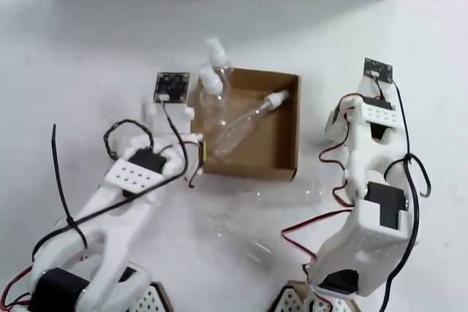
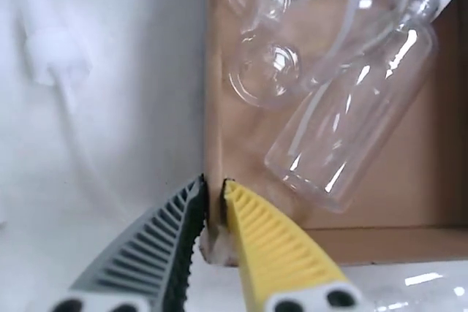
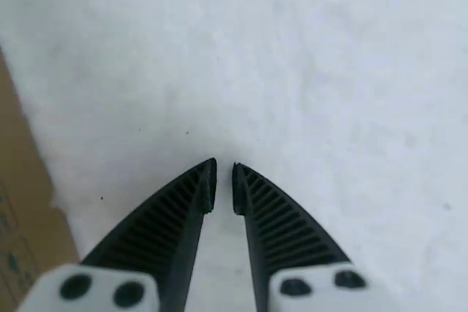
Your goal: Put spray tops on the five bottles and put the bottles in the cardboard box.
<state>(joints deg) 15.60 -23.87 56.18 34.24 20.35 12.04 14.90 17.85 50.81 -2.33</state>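
Observation:
The cardboard box [image 1: 285, 153] sits mid-table. Inside it one clear bottle [image 1: 245, 123] with a white spray top lies diagonally, and two more capped bottles [image 1: 212, 85] lean at its far left corner. The left wrist view shows that lying bottle [image 2: 351, 129] and two round bottle bases [image 2: 267, 71]. My left gripper [image 2: 214, 189] is shut on the box's wall [image 2: 212, 107] near its front left corner [image 1: 200, 153]. A loose spray top [image 2: 51, 42] lies on the table outside that wall. My right gripper [image 3: 223, 184] is shut and holds nothing, right of the box [image 1: 335, 123].
Two clear bottles without tops lie on the table in front of the box, one [image 1: 289, 196] near its front wall and one [image 1: 238, 235] closer to the arms' bases. The box's outer edge [image 3: 22, 224] is beside the right gripper.

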